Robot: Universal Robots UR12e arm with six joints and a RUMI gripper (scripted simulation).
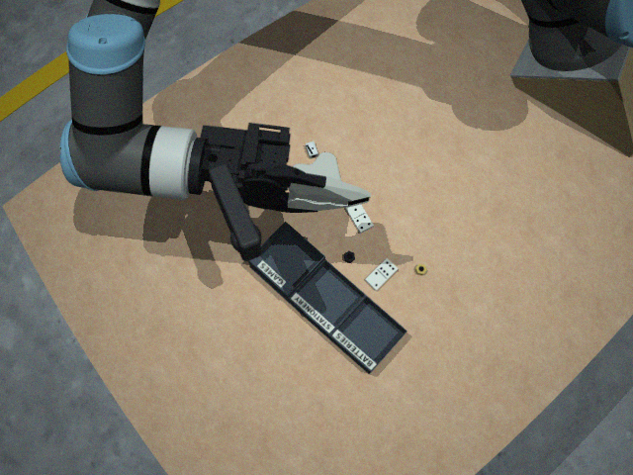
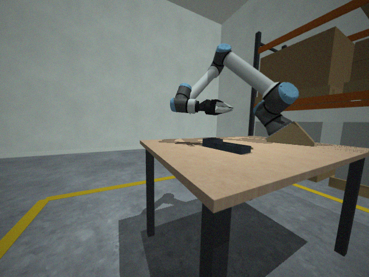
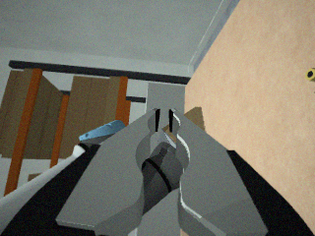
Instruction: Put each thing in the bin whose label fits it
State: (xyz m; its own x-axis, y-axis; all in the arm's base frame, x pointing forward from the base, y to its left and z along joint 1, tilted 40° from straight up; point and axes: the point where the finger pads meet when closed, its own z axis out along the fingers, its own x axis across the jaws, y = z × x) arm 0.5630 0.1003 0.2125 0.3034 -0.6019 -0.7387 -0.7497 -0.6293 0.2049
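Observation:
My gripper (image 1: 365,195) (image 2: 230,107) (image 3: 164,110) is shut, with nothing visible between its fingertips. It lies level, high above the table (image 1: 486,215) (image 2: 238,175). Three joined dark bins (image 2: 226,146) stand upright below it, labelled GAMES (image 1: 271,272), STATIONERY (image 1: 312,314) and BATTERIES (image 1: 354,348). All three look empty. On the table lie a white domino (image 1: 359,218) just under the fingertips, a second domino (image 1: 381,273) beside the bins, and a small white tile (image 1: 311,148) further back. A black nut (image 1: 349,256) and a yellow nut (image 1: 420,269) (image 3: 310,75) lie near the bins.
The arm's base block (image 1: 567,76) (image 2: 290,135) stands at the table's far corner. A shelf rack with cardboard boxes (image 2: 307,62) stands behind the table. The arm's shadow falls across the bins.

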